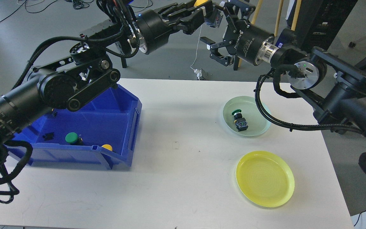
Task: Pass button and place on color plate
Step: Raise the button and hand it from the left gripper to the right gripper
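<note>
My left gripper (209, 14) is raised high at the top centre and is shut on a yellow button (213, 18) with a dark base. My right gripper (219, 28) is open, its fingers spread around the button's base from the right. I cannot tell whether they touch it. On the table a yellow plate (265, 178) lies empty at the front right. A pale green plate (259, 109) behind it holds a green button (239, 120). The blue bin (119, 108) at the left holds a green button (71, 137) and a yellow button (107, 147).
The white table (183, 127) ends just right of the plates. My left arm's links hang over the bin's back. Chair legs, stands and cables are on the floor behind the table.
</note>
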You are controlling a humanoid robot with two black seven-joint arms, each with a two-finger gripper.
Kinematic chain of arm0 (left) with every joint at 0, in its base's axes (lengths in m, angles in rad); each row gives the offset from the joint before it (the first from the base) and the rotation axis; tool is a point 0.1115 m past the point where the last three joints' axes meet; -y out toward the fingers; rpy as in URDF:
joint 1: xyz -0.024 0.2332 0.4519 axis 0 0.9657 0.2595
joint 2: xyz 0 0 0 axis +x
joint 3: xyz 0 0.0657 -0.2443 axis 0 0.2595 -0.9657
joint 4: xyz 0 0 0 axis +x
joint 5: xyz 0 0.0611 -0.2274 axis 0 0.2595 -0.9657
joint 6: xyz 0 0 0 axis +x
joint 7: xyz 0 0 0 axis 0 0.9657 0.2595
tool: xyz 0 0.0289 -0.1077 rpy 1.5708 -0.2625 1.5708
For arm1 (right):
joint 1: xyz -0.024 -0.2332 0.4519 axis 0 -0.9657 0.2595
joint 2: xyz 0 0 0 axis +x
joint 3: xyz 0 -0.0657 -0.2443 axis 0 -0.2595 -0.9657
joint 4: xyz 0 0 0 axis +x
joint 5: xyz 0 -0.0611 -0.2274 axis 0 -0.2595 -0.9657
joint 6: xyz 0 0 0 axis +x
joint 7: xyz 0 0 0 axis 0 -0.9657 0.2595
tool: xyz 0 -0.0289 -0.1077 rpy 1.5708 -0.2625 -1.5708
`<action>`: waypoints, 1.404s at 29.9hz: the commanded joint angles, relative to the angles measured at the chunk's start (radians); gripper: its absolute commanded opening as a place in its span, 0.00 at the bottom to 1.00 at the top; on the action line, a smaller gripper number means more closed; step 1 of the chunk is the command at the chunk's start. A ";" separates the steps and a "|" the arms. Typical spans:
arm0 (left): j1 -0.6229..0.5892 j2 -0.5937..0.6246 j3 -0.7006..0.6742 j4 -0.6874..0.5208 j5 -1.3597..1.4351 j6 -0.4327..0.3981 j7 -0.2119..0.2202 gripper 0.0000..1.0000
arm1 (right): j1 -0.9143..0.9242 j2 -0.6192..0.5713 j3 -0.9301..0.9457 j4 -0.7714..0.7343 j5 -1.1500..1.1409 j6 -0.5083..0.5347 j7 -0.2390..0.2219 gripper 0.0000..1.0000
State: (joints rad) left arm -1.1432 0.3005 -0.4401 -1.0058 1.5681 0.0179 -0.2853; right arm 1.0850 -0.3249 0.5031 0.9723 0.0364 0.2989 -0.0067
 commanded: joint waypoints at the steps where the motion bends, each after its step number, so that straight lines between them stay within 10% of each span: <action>1: 0.002 0.000 0.001 0.003 -0.002 0.005 0.000 0.29 | 0.001 0.000 0.005 0.000 0.000 0.000 0.002 0.88; 17: 0.002 -0.040 -0.012 0.006 -0.083 0.008 0.014 0.28 | -0.002 -0.003 0.031 -0.003 0.005 -0.014 0.008 0.87; 42: 0.007 -0.058 -0.016 0.085 -0.108 0.010 0.009 0.28 | -0.004 -0.008 0.043 -0.006 0.000 -0.012 0.002 0.56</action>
State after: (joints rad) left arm -1.1354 0.2427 -0.4559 -0.9182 1.4647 0.0289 -0.2753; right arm 1.0809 -0.3326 0.5476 0.9668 0.0384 0.2873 -0.0030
